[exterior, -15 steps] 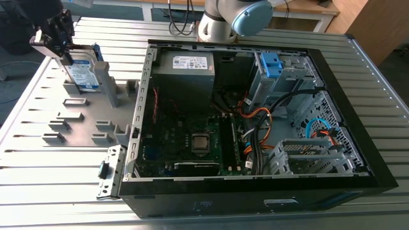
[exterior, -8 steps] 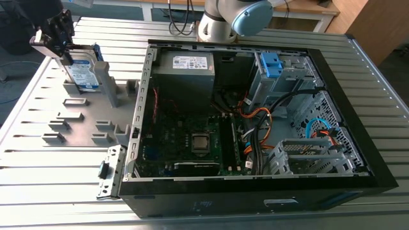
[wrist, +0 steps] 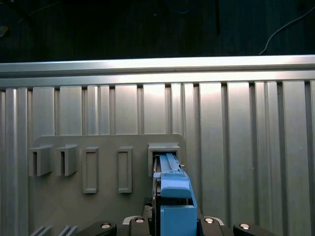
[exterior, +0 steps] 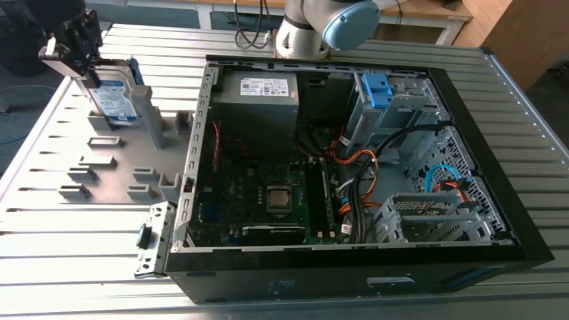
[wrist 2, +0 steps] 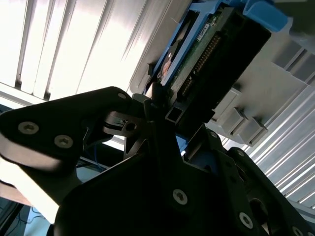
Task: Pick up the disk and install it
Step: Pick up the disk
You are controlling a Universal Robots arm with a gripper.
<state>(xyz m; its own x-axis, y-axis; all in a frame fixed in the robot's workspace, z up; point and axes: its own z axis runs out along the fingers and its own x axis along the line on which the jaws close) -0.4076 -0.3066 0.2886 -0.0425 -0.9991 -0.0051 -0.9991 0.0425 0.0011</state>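
Note:
The disk is a silver drive with a white-and-blue label and a blue frame. It stands on edge at the far corner of a grey fixture plate, on the exterior view's left. My gripper is at its upper end, and the fingers look shut on it. In the second wrist view the black fingers press against the disk near its connector end. The first wrist view looks down along the blue frame, which runs from between my fingers to a slot bracket on the plate.
An open black computer case lies on the ribbed metal table, right of the fixture. Inside it are a grey power supply, a drive bay with a blue clip, cables and the motherboard. The arm's base stands behind the case.

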